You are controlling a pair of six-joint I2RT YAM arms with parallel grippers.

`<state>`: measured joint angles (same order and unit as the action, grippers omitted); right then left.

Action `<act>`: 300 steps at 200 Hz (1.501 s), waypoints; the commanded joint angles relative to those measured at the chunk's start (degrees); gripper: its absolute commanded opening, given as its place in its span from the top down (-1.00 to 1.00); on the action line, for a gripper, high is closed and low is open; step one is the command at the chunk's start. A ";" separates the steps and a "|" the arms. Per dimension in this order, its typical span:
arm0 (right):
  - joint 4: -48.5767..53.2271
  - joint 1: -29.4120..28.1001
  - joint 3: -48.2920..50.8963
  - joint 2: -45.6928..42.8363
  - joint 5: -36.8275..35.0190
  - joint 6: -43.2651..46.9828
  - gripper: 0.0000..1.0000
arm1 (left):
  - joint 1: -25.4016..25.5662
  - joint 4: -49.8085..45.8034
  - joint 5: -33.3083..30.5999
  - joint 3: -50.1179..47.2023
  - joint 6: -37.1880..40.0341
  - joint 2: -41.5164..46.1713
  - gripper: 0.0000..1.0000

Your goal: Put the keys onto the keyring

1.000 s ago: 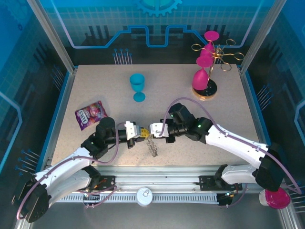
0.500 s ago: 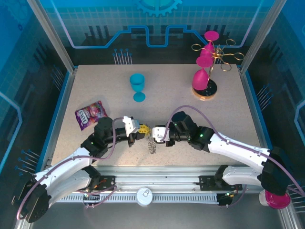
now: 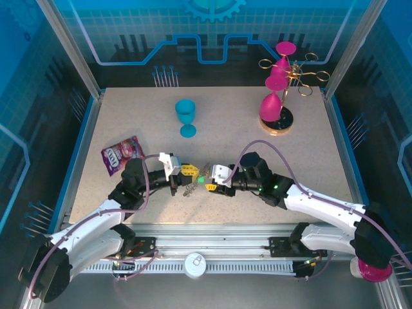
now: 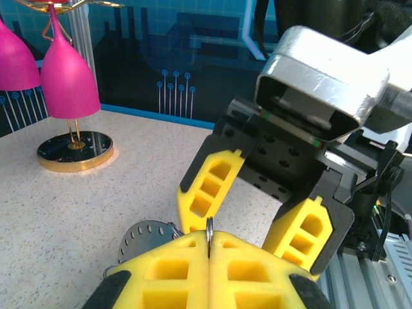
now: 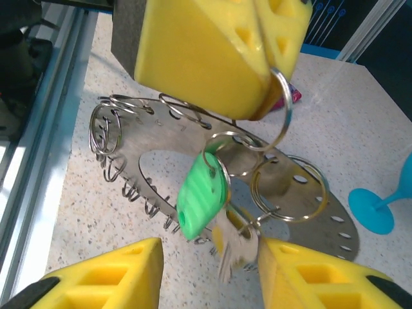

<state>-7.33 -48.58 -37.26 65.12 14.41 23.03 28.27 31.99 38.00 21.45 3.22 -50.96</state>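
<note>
My left gripper is shut on a thin wire ring pinched between its yellow fingertips. From that ring hang the keys, blurred, with their green tag. The keyring is a grey metal loop with holes and small wire loops along its edge; it sits tilted just below and behind the keys. I cannot tell whether the held ring passes through it. My right gripper faces the left one, open, its fingers either side of the hanging keys and not touching them.
A blue goblet stands mid-table. The purple candy bag lies at the left. A gold rack with pink goblets stands at the back right. Another pink goblet lies off the table's front right corner.
My right gripper has opened and let go. The left gripper has drawn back and up a little, and the keyring has shifted left under it.
</note>
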 commanded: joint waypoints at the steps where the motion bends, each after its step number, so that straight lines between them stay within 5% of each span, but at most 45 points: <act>1: -9.47 0.14 1.70 1.99 3.25 -6.84 0.11 | -0.36 4.89 2.37 -0.62 -2.25 0.00 1.00; 71: -19.57 -0.11 3.75 6.58 5.92 -13.75 0.09 | -0.51 3.57 0.11 -0.40 -2.18 0.27 1.00; 149: -14.38 -0.43 7.56 -1.71 -6.58 -8.84 -0.07 | -0.50 1.29 -5.87 -0.80 -1.80 1.56 1.00; 231: -21.96 -4.23 5.44 4.35 -6.08 -8.05 -0.01 | -0.51 0.61 -7.46 -1.06 -2.87 3.14 1.00; 300: -30.05 -6.90 5.18 7.60 -12.76 -9.21 -0.12 | -0.54 2.48 -10.22 -1.74 -5.75 3.30 1.00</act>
<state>-31.42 -54.24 -30.44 71.37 5.74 14.02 28.23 31.64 29.12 20.38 -0.45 -48.73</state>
